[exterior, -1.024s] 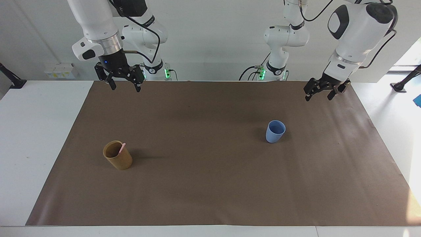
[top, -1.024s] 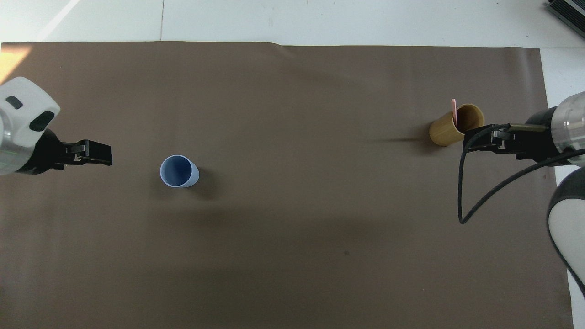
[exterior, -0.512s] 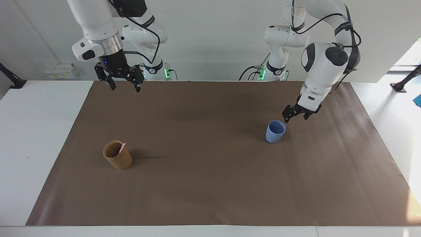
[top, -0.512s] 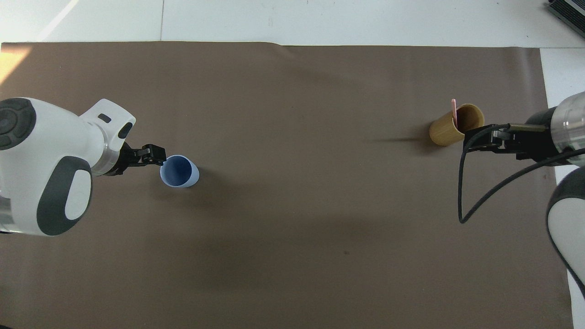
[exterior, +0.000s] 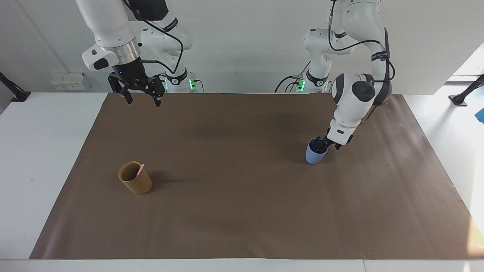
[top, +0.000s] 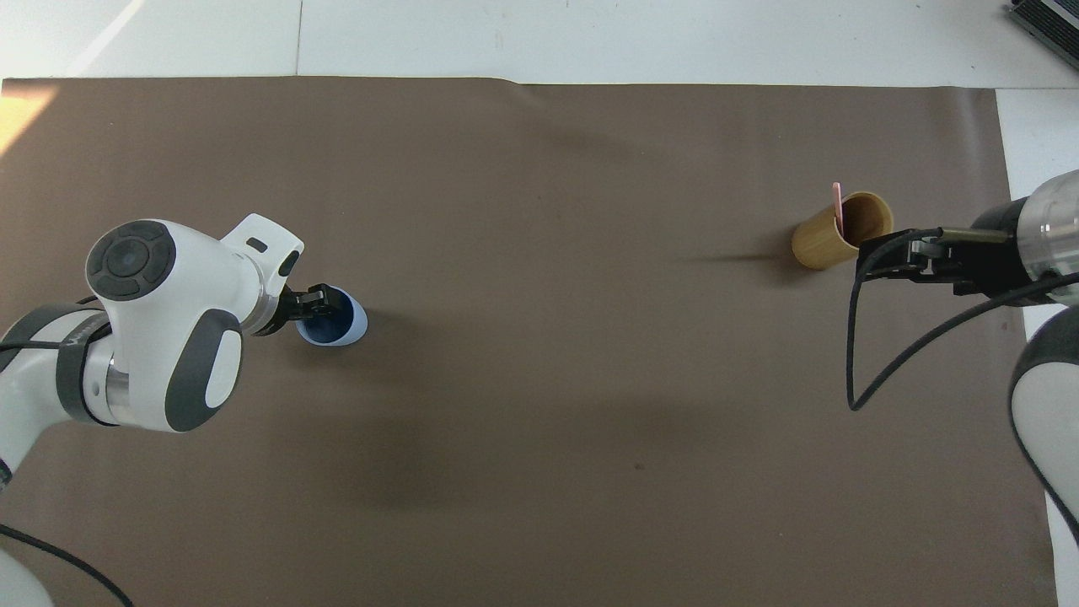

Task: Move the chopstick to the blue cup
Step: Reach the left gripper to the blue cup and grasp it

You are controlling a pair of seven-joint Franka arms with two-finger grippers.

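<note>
Since the chopstick (exterior: pixel 140 170) is not yet picked up, we log the transfer as unstarted. The right gripper (exterior: pixel 144 100) hangs over the brown mat (exterior: pixel 242 211) at the edge by the robots, at the right arm's end. Its 2 fingers (exterior: pixel 129 99) are spread wide and hold nothing.

The chopstick is well apart from those fingers, lower down and farther from the robots. It stands in the tan cup (exterior: pixel 138 184), leaning on the rim with only its pink tip showing above.

We judge the stick to be light, stiff, thin and smooth. It could easily slip or swivel in a loose pinch. The best hold is on the exposed top end, just above the rim, with the fingers closing across it and then lifting straight up. The tan cup looks light too and may tip if the stick drags on it.

Toward the left arm's end, the blue cup (exterior: pixel 314 155) stands upright. The left gripper (exterior: pixel 325 143) is down at its rim, on the side nearer the left arm's end of the mat. It seems to straddle the wall, 1 tip inside and 1 outside. We cannot tell whether it has clamped on the wall. We guess this arm means to steady or move the cup.
</note>
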